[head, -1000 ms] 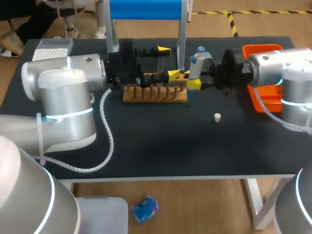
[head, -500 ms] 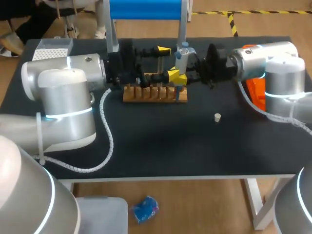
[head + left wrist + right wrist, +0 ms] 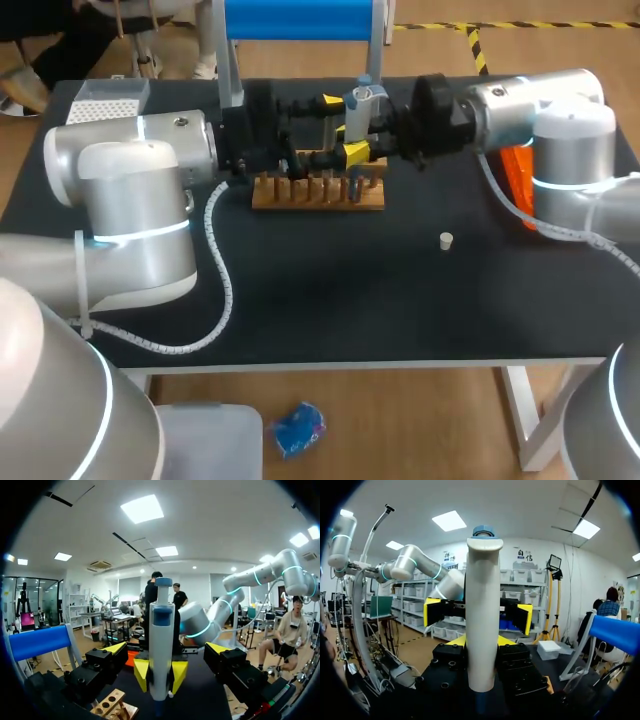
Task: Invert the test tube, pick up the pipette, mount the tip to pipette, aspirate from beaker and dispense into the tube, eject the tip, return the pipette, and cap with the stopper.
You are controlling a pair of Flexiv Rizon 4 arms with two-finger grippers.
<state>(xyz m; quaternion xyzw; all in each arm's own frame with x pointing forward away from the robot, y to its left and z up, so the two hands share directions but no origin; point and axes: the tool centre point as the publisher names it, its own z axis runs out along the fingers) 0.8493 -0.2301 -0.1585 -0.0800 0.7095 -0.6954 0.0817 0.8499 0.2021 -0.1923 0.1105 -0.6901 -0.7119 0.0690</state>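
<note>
Pipette stands upright with its long axis vertical and its plunger end up. It is above the wooden rack at the back of the table. My right gripper is closed on the lower barrel from two sides and carries the pipette clear of the rack. I cannot tell whether a tip is fitted at the lower end.

My left gripper faces it from the opposite side, spread wide and holding nothing. The barrel sits in the gap between its fingers and touches neither one. Both grippers are at the pipette, but only the right has it.

Judgement: the coming move depends on this alignment. The left fingers bracket the barrel along the same line as the right ones, slightly higher up the body. If the left gripper closes, it should meet the barrel just above the right's grip. Any tilt of the vertical axis would make one finger touch first.
</note>
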